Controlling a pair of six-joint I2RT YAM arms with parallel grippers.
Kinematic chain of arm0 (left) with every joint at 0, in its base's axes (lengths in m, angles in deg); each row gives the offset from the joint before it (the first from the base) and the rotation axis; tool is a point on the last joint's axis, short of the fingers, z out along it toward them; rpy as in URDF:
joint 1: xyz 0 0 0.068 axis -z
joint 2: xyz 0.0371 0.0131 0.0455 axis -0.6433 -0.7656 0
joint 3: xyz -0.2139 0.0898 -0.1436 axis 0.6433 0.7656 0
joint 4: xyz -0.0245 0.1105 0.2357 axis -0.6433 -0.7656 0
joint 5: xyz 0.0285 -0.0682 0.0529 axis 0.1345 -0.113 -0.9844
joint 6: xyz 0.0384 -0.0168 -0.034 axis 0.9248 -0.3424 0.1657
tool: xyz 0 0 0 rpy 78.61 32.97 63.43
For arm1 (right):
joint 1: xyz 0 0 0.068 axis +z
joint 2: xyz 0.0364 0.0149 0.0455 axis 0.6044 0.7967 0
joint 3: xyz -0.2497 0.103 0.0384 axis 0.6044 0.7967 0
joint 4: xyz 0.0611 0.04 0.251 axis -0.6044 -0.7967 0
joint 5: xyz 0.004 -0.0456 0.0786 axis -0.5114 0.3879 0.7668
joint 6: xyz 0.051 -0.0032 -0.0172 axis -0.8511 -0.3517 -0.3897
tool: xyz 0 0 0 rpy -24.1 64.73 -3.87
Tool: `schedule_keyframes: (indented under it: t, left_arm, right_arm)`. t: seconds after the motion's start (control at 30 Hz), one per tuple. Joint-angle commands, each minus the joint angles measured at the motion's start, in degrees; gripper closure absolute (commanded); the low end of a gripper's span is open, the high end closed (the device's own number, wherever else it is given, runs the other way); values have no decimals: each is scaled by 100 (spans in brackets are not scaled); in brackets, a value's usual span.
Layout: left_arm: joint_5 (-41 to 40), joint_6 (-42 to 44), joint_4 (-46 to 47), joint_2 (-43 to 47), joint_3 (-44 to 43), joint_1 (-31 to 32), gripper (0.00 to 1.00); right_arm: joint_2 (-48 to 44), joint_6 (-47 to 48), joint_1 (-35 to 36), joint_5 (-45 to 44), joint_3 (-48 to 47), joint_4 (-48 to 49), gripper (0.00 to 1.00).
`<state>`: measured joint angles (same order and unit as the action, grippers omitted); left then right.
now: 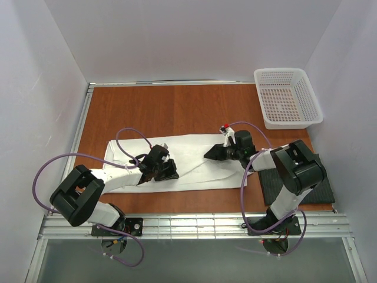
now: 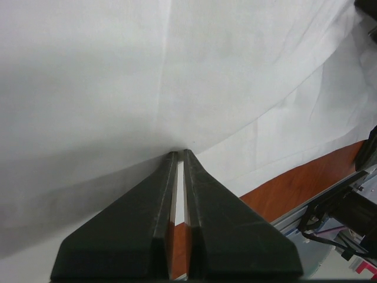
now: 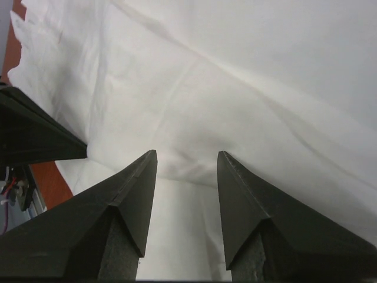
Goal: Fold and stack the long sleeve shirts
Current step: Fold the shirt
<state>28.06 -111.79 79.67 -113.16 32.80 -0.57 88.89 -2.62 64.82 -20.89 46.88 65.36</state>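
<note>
Left claw (image 2: pixel 179 154) tight on white shirt (image 1: pixel 191 154); right claw (image 3: pixel 187 154) parted, both wrists low.

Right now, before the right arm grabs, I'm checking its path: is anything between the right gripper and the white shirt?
Nothing visible. The right gripper hangs over the white shirt, jaws apart, only bare cloth beneath. The left gripper is shut on a fold off to one side.

Plain white shirt (image 1: pixel 194 162), reddish-brown table (image 1: pixel 177 112), white mesh basket (image 1: pixel 288 97), seemingly charcoal mat (image 1: pixel 266 186)

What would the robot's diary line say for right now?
left tool: shut on white shirt | right tool: open over it | white shirt: spread on table
</note>
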Motion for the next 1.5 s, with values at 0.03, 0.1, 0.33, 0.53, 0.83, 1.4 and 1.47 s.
schedule_keyframes:
  t: [0.03,0.1,0.33,0.53,0.83,1.4,1.47]
  left_arm:
    - [-308,-130,-306,66,156,0,94]
    - [-326,-138,-341,101,156,0,94]
    - [-536,116,-683,347,-265,0,77]
    - [-1406,827,-1737,295,-1600,-175,56]
    - [-1293,1663,-2222,-39,-2358,-2282,37]
    - [-871,1286,-1756,-1252,-1532,-4164,46]
    - [-634,1198,-1791,-1173,-1321,-4271,46]
  right_arm:
    - [153,337,-662,114,94,255,61]
    - [206,363,-1031,123,129,255,61]
    - [-889,644,-1481,-421,60,-473,62]
    - [-2059,1232,-1156,-1501,-397,-2666,61]
    - [-2580,664,1196,-3460,-618,-5027,59]
    - [-533,257,2063,-4780,-1127,-5054,66]
    - [-331,687,1799,-4833,-1373,-4993,66]
